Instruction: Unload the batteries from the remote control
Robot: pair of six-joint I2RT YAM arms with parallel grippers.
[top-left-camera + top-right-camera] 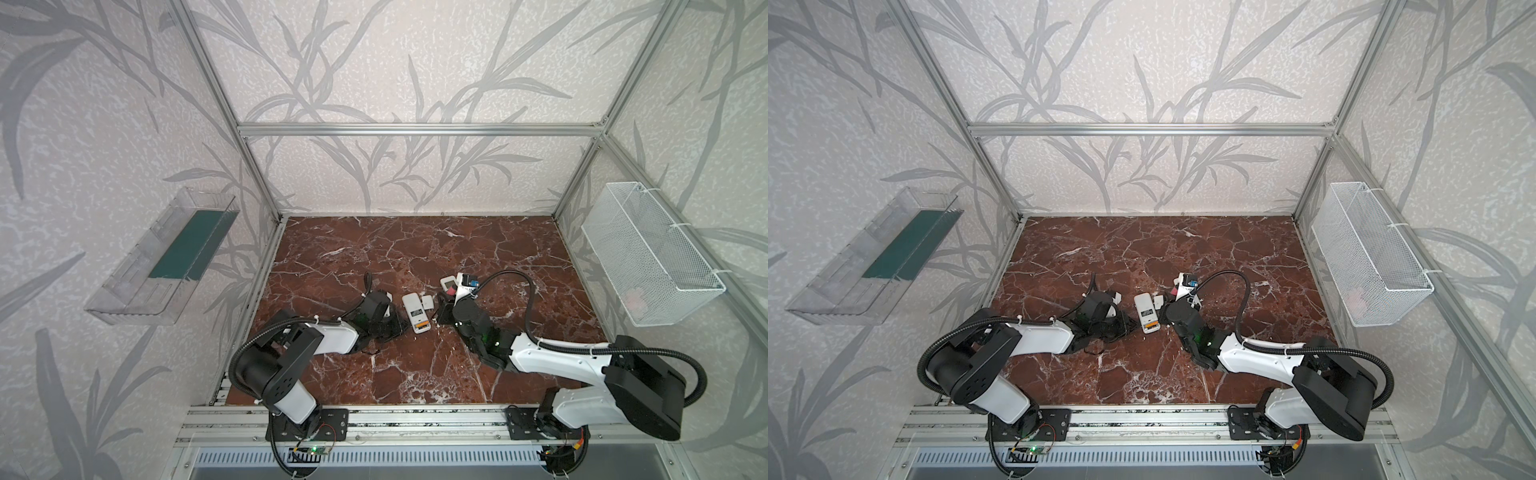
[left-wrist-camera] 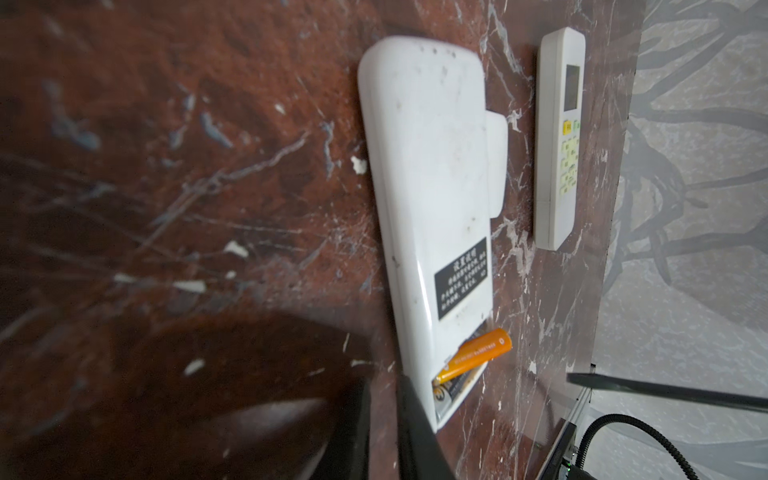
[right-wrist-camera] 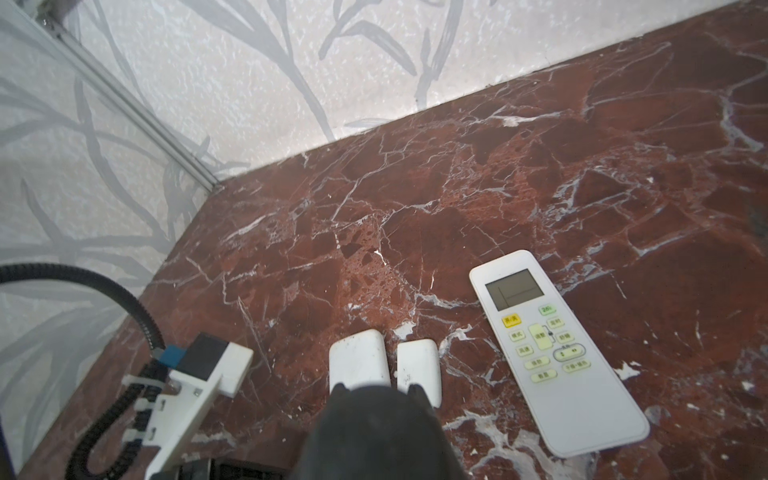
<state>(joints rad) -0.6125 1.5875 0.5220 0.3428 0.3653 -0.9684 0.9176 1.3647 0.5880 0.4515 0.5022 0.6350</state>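
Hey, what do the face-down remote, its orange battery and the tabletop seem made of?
Face-down remote: white plastic, smooth, speckled with dirt. Orange battery: likely metal under glossy printed wrap. Tabletop: red-brown marble look, white veins; stone or print, unclear.

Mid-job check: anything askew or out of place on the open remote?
Yes. The orange battery sits tilted in the open bay of the face-down remote, one end raised past the edge, over a dark battery still seated inside.

White-shelled arms [image 1: 336,338] with black joints [image 1: 478,320], ribbed black cables [image 1: 528,307].
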